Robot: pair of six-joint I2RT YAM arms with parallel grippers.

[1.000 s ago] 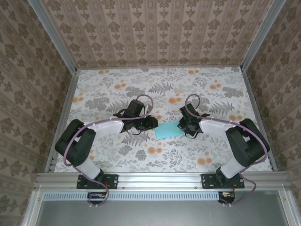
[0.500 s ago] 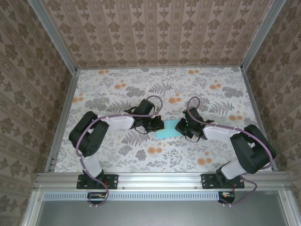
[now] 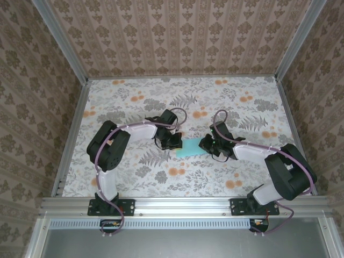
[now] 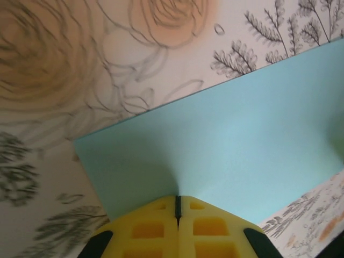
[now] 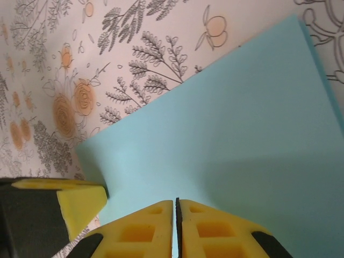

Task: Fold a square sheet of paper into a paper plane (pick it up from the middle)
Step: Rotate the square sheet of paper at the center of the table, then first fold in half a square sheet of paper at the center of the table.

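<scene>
Looking down from the top cam: got the square sheet of paper [image 3: 192, 147] sitting about mid-surface [image 3: 134, 102], slightly toward the near side, showing up as a slanted turquoise strip. Can see the left hand [image 3: 174, 141] parked at the strip's left end and the right hand [image 3: 208, 146] at its right end, both arms [image 3: 115, 145] bent inward and facing each other across the paper. Floral print all over the surface, brownish patterned walls [image 3: 177, 37] around it, metal rail [image 3: 183, 204] along the near edge by the arm bases.

Switching to the left wrist cam: yellow pads [image 4: 150, 228] pressed tight together, only a thin dark seam between them, pinching the near edge of the sheet right at that seam. Can make out a soft shaded pucker in the paper rising from the pinch. Also seeing one corner of the sheet off to the left, with big blurry orange flowers of the surface beyond it.

Similar view on the right wrist cam: pads nearly together but not yet pinching the sheet's edge at the seam, with the turquoise spreading up and to the right. Spotting a yellow fingertip [image 5: 80, 204] of the left hand poking in at lower left, right against the sheet's far corner.

Can't really call it between lying flat on the surface and hovering a touch above.
</scene>
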